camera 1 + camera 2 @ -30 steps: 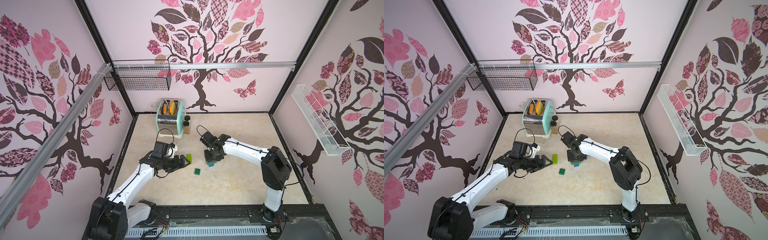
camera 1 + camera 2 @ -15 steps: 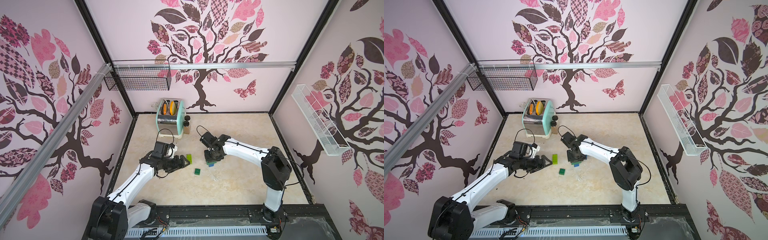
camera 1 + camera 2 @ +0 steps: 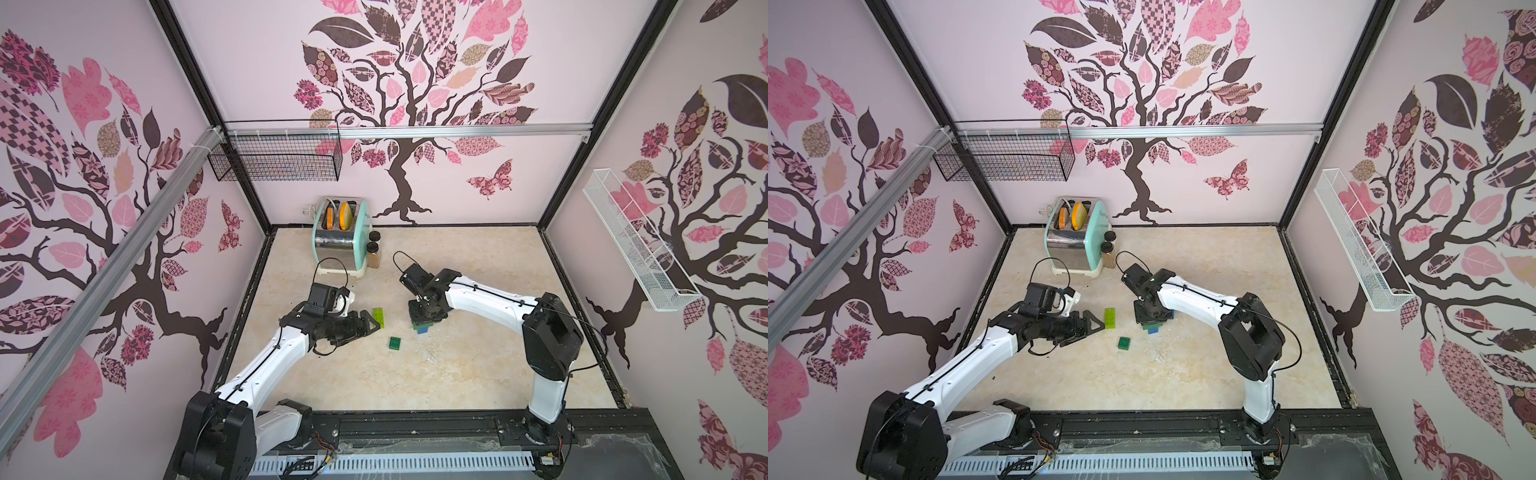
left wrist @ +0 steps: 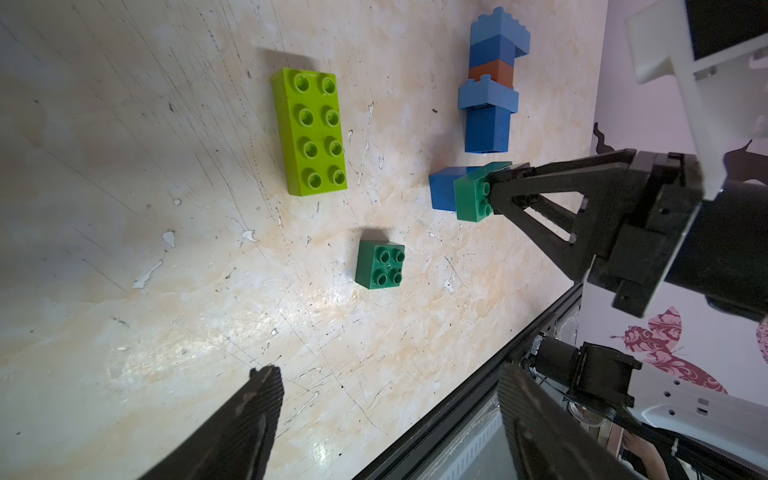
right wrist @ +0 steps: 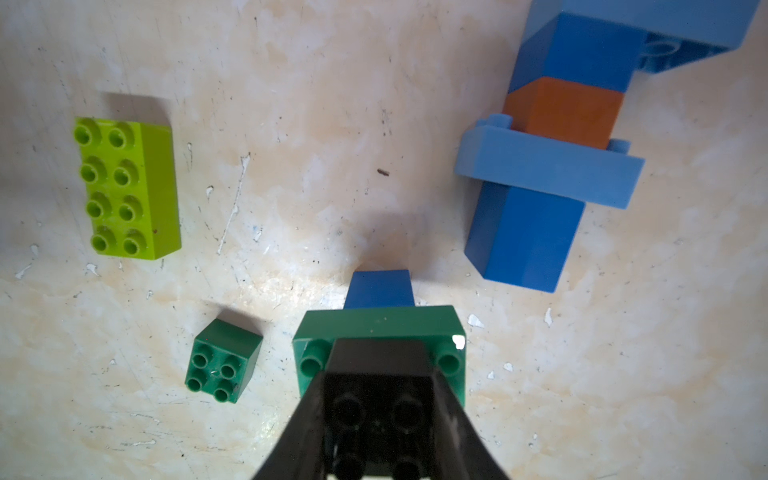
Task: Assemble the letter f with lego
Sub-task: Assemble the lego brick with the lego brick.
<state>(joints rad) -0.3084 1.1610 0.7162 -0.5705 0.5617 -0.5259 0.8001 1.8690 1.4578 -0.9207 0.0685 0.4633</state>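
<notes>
My right gripper (image 5: pixel 379 374) is shut on a black lego brick (image 5: pixel 376 409). The black brick sits on a dark green oblong brick (image 5: pixel 378 328), which rests on a blue brick (image 5: pixel 380 289); the left wrist view shows this stack (image 4: pixel 461 193) under the right gripper (image 4: pixel 498 189). Beside it lies a joined piece of blue, light blue and orange-brown bricks (image 5: pixel 552 166). A lime oblong brick (image 3: pixel 378 316) and a small dark green square brick (image 3: pixel 395 343) lie loose between the arms. My left gripper (image 3: pixel 370 326) hovers open and empty next to the lime brick.
A mint-and-chrome toaster (image 3: pixel 340 241) with two dark-capped jars (image 3: pixel 373 253) stands at the back left. The black front rail (image 4: pixel 478 395) runs well away from the left gripper. A wire basket (image 3: pixel 278 162) hangs on the back wall.
</notes>
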